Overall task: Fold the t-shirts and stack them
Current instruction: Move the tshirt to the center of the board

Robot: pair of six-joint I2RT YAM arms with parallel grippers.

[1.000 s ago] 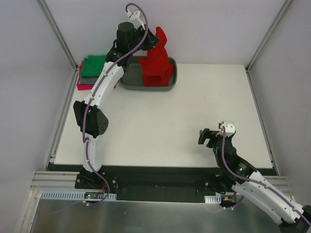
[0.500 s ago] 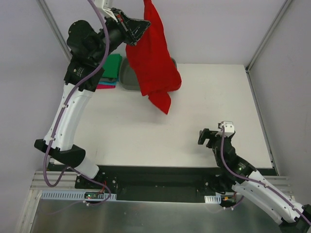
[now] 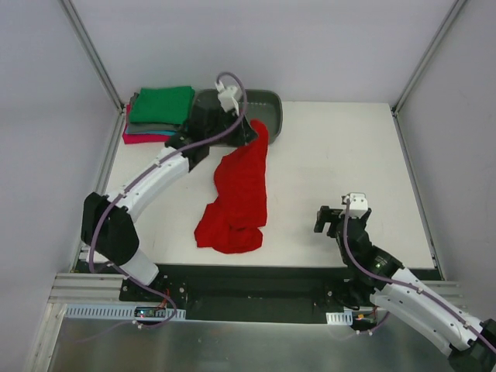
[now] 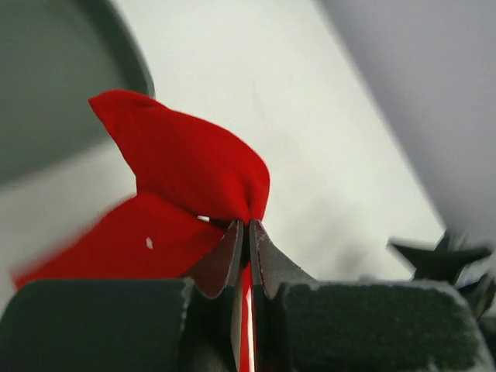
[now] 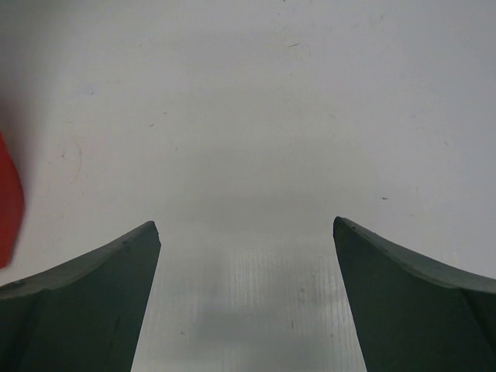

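Left gripper [image 3: 248,132] is pinched fully shut on a top corner of the red t-shirt [image 3: 236,198], with a peak of red cloth standing above the closed tips in the left wrist view. Right gripper [image 3: 327,219] hangs over bare table [image 3: 341,147] with its jaws spread wide and nothing between them.

In the overhead view the red t-shirt lies stretched and rumpled on the table. Its long axis runs from the held corner at about 1 o'clock down to a bunched heap at about 7 o'clock. That loose heap lies at roughly 9 o'clock from the right gripper, and my judgement is that the right arm is the nearer one to take it for spreading.

The folded stack [image 3: 159,108], green on top, sits at 10 o'clock from the left gripper. The tub [image 3: 267,98] sits just past the left gripper at 12 o'clock.
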